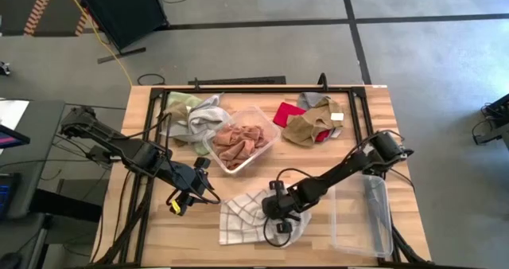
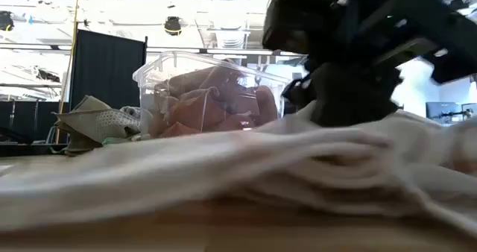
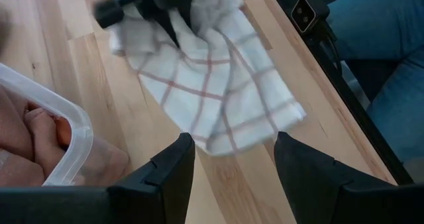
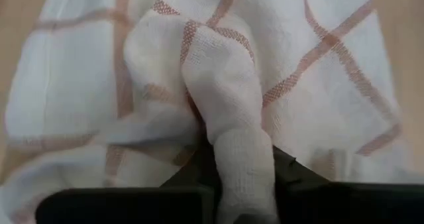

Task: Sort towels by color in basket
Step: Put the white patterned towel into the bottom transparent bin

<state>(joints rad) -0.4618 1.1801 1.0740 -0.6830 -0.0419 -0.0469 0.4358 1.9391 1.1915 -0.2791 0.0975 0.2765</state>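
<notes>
The right pincer [image 1: 280, 218] is grasping the checked towel [image 1: 242, 219] beside the tub [image 1: 269, 124] of orange towels [image 1: 241, 144]; most sorting remains.

Robot lab, wooden table [image 1: 159, 237], concrete floor [image 1: 429, 62], ceiling lights [image 2: 174, 24]

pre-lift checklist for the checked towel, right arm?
1. Right gripper jaws pinching a fold of the checked towel: ok, the right wrist view shows a ridge of cloth between them.
2. Towel clear of the tub of rust-orange cloths: ok, apart on the table.
3. Left gripper clear of the towel: ok, jaws open, beside its edge, not touching.
4. Empty clear bin free to receive: ok, nothing in it.
5. Grip firm enough to hold through the lift: cannot tell.
</notes>
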